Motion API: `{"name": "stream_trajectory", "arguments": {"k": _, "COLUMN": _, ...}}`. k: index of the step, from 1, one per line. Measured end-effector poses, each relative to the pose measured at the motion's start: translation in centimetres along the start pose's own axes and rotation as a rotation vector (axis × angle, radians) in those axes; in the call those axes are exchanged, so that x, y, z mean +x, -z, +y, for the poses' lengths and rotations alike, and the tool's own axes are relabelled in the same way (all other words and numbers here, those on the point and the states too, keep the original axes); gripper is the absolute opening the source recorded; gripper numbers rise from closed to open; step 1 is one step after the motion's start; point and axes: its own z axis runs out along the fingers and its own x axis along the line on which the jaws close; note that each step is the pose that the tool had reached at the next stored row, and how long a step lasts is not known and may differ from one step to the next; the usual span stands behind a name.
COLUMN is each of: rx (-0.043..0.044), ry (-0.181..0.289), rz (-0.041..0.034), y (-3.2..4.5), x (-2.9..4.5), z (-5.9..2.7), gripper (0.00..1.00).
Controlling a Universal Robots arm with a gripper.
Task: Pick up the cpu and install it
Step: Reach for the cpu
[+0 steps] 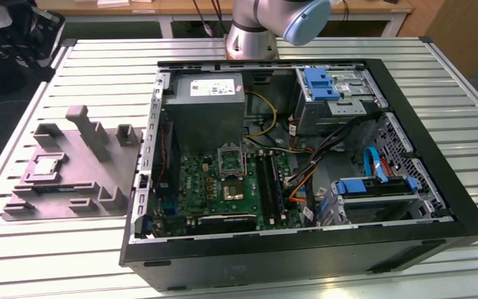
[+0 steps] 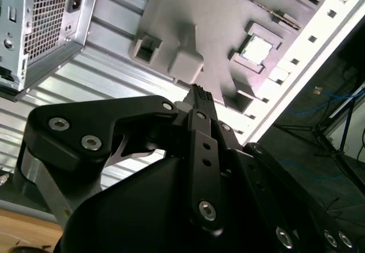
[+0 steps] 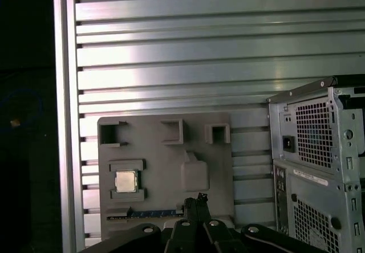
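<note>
Silvery square cpu [image 3: 126,181], pale rim, seated in grey fixture [image 3: 162,164] pocket; jaws together, empty

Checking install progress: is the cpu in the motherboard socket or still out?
Out. The cpu lies flat in a recess of the grey holder, outside the computer case.

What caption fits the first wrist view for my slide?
CPU seated in grey fixture tray, gripper over the tray, computer case alongside.
</note>
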Motion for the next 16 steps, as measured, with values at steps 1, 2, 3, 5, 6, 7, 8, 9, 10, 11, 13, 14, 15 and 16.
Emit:
{"name": "stream_trajectory", "arguments": {"k": 1, "rx": 0.0001, "ry": 0.000, "rz": 0.0001, "y": 0.01, "x": 0.23, "z": -0.02, "gripper": 0.11}}
{"name": "stream_trajectory", "arguments": {"k": 2, "rx": 0.0001, "ry": 0.000, "rz": 0.0001, "y": 0.01, "x": 0.48, "z": -0.04, "gripper": 0.11}}
{"name": "stream_trajectory", "arguments": {"k": 3, "rx": 0.0000, "ry": 0.000, "rz": 0.0001, "y": 0.01, "x": 0.72, "z": -0.05, "gripper": 0.11}}
{"name": "stream_trajectory", "arguments": {"k": 5, "rx": -0.0001, "ry": 0.000, "rz": 0.0001, "y": 0.01, "x": 1.22, "z": -0.09, "gripper": 0.11}}
{"name": "stream_trajectory", "arguments": {"k": 6, "rx": -0.0001, "ry": 0.000, "rz": 0.0001, "y": 0.01, "x": 1.45, "z": -0.11, "gripper": 0.11}}
{"name": "stream_trajectory", "arguments": {"k": 7, "rx": -0.0002, "ry": 0.000, "rz": 0.0000, "y": 0.01, "x": 1.65, "z": -0.13, "gripper": 0.11}}
{"name": "stream_trajectory", "arguments": {"k": 8, "rx": -0.0002, "ry": 0.000, "rz": 0.0001, "y": 0.02, "x": 1.84, "z": -0.14, "gripper": 0.11}}
{"name": "stream_trajectory", "arguments": {"k": 9, "rx": -0.0002, "ry": 0.000, "rz": 0.0001, "y": 0.02, "x": 1.96, "z": -0.15, "gripper": 0.11}}
{"name": "stream_trajectory", "arguments": {"k": 10, "rx": -0.0001, "ry": 0.000, "rz": 0.0001, "y": 0.02, "x": 2.00, "z": -0.15, "gripper": 0.11}}
{"name": "stream_trajectory", "arguments": {"k": 11, "rx": -0.0001, "ry": 0.000, "rz": 0.0001, "y": 0.02, "x": 2.01, "z": -0.15, "gripper": 0.11}}
{"name": "stream_trajectory", "arguments": {"k": 13, "rx": -0.0002, "ry": 0.000, "rz": 0.0001, "y": 0.02, "x": 2.06, "z": -0.16, "gripper": 0.11}}
{"name": "stream_trajectory", "arguments": {"k": 14, "rx": -0.0001, "ry": 0.000, "rz": 0.0001, "y": 0.02, "x": 2.07, "z": -0.16, "gripper": 0.11}}
{"name": "stream_trajectory", "arguments": {"k": 15, "rx": -0.0001, "ry": 0.000, "rz": 0.0001, "y": 0.03, "x": 2.09, "z": -0.16, "gripper": 0.11}}
{"name": "stream_trajectory", "arguments": {"k": 16, "rx": -0.0001, "ry": 0.000, "rz": 0.0001, "y": 0.02, "x": 2.12, "z": -0.16, "gripper": 0.11}}
